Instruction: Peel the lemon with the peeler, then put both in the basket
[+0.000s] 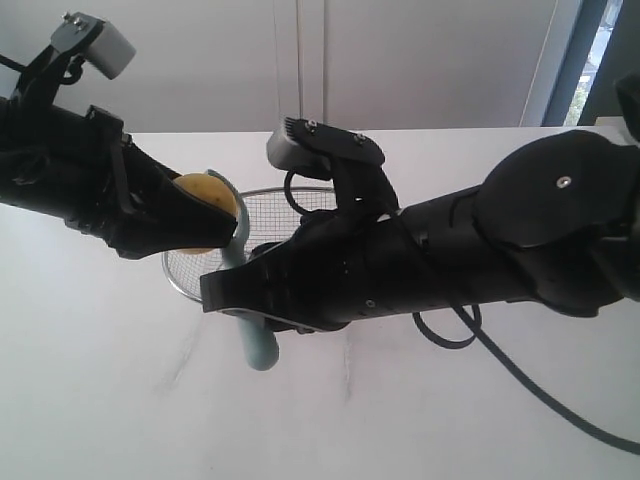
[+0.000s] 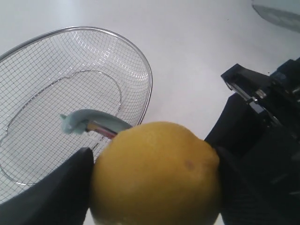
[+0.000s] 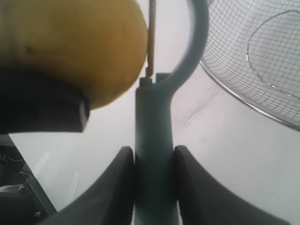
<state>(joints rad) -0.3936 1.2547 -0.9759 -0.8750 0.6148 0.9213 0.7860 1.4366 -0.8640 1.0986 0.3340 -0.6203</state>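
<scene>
White surface [image 1: 100, 400] below: left end effector [image 1: 200, 225] clamped the lemon [image 2: 154, 171], right end effector [image 3: 153, 183] gripped the peeler [image 3: 153, 108] handle, long axis pointing far, blade just beside the lemon's right side.

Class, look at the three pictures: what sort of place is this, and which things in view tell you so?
Probably a robotics lab bench, not a kitchen: a white table, a plain wall, and two black robot arms working a lemon and peeler.
</scene>
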